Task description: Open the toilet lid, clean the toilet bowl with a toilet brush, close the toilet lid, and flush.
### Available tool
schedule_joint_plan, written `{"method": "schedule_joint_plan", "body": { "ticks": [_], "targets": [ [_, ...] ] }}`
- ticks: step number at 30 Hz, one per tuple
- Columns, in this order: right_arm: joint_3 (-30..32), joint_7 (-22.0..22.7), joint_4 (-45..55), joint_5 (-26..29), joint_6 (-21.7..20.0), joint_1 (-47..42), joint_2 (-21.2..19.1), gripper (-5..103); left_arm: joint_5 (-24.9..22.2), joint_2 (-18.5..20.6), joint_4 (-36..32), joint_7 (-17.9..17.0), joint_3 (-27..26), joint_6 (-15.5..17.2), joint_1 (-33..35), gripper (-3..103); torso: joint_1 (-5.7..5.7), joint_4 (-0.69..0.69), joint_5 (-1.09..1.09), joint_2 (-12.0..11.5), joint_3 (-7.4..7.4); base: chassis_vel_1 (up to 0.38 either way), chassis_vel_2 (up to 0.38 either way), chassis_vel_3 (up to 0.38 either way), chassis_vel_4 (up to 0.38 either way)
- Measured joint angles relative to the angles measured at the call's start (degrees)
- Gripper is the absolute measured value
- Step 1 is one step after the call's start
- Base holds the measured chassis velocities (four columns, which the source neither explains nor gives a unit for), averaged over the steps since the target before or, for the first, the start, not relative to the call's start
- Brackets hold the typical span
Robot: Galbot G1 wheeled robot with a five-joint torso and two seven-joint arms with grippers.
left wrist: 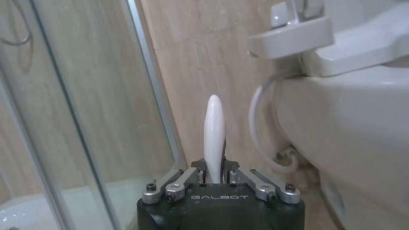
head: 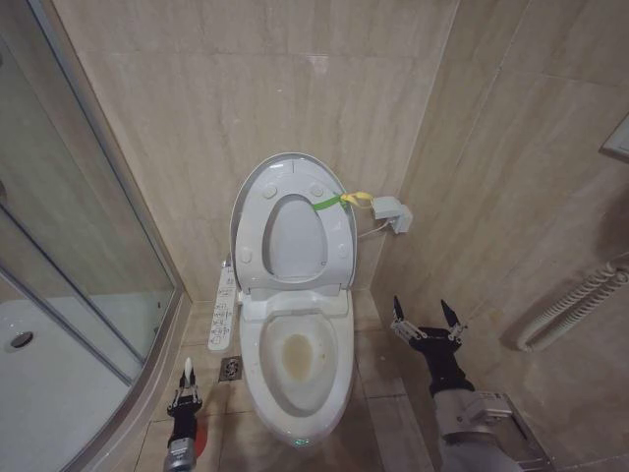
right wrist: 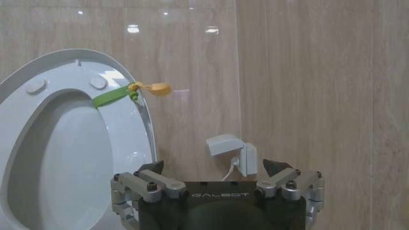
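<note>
With the toilet lid (head: 295, 182) upright, the left gripper (head: 186, 395) pinches the toilet brush (head: 188, 371) beside the toilet bowl (head: 339, 379), about to let it go; the right gripper (head: 428, 323) hangs spread

Head cam high; wrist cams low, near toilet lid (right wrist: 64, 143).

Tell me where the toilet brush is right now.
The toilet brush is low on the robot's left in the head view, its white handle gripped by the left gripper beside the toilet bowl, near the floor drain.
</note>
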Motion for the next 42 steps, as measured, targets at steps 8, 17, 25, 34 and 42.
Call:
{"method": "schedule_joint_plan", "body": {
  "ticks": [8,17,25,34,42],
  "targets": [
    [0.0,0.0,0.0,0.0,0.0,0.0,0.0,100,2.1,-0.4,2.0,0.2,-0.1,0.0,0.3,18,-0.01,0.00,0.00,0.0,0.00,0.000,0.000,0.000,0.000],
    [0.0,0.0,0.0,0.0,0.0,0.0,0.0,100,2.2,0.2,1.6,0.1,-0.4,0.0,1.0,18,-0.01,0.00,0.00,0.0,0.00,0.000,0.000,0.000,0.000],
    [0.0,0.0,0.0,0.0,0.0,0.0,0.0,100,2.1,0.4,0.7,-0.2,-0.4,0.0,1.8,20,-0.01,0.00,0.00,0.0,0.00,0.000,0.000,0.000,0.000],
    [0.0,0.0,0.0,0.0,0.0,0.0,0.0,100,2.1,0.7,-0.7,-0.8,-0.5,0.0,2.6,48,0.00,0.00,0.00,0.0,0.00,0.000,0.000,0.000,0.000],
    [0.0,0.0,0.0,0.0,0.0,0.0,0.0,100,2.1,0.9,-4.4,-1.2,-0.6,0.1,5.8,75,0.00,0.00,0.00,0.0,0.00,0.000,0.000,0.000,0.000]
  ]
}}
